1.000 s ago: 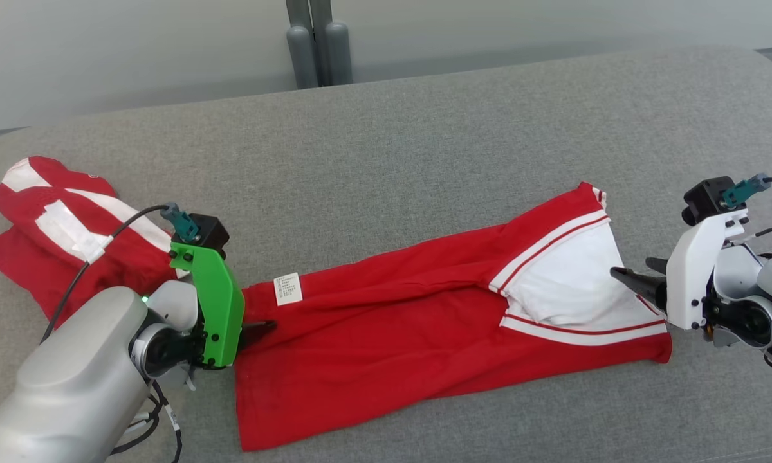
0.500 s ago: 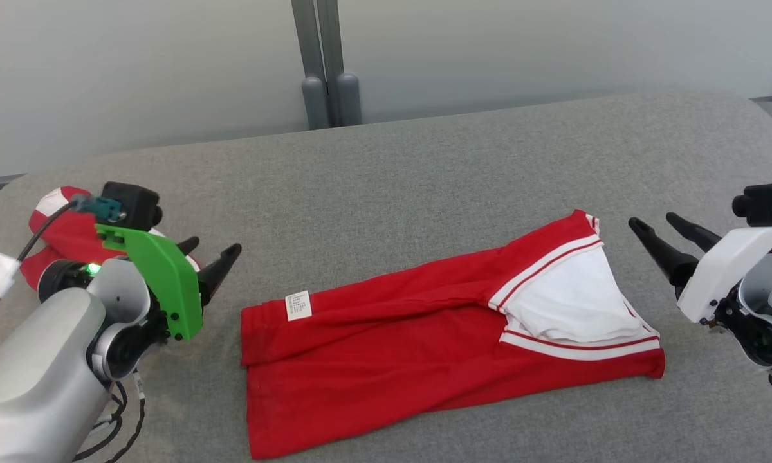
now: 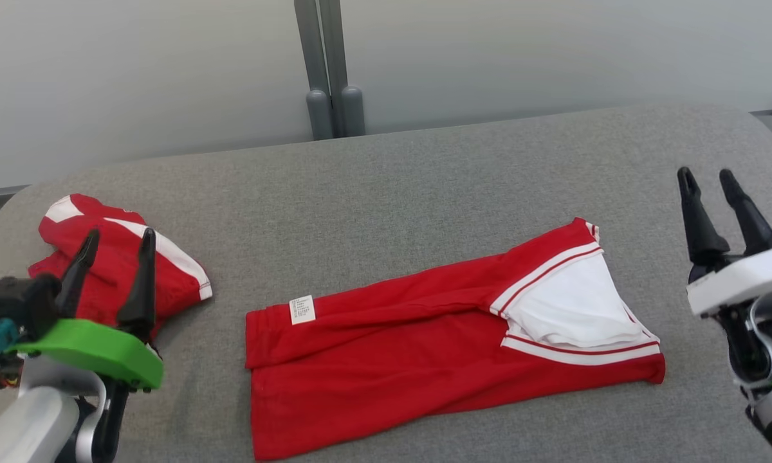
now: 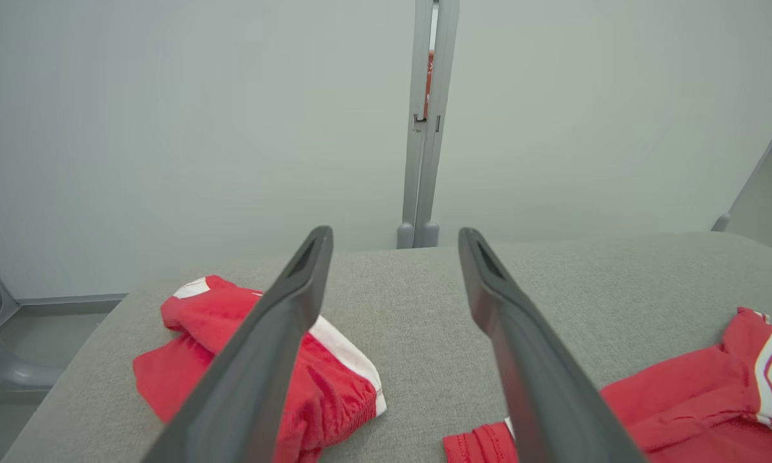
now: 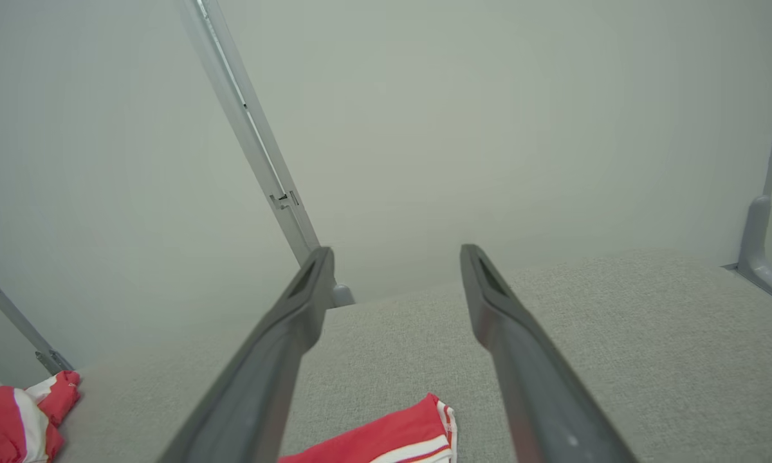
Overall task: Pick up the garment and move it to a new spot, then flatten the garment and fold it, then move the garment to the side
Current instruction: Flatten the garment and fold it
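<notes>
1. The grey table carries the red garment at its middle, lying long and flat, untouched, with white lining showing at its right end.
2. A second ago both arms were at its ends; they have since let go and lifted away.
3. The left gripper and right gripper stand spread and empty. The flattening looks done, and a further fold probably comes next.

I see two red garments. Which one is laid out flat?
The centre garment, with the white label near its left end, lies spread out. The left garment is bunched in a heap.
</notes>
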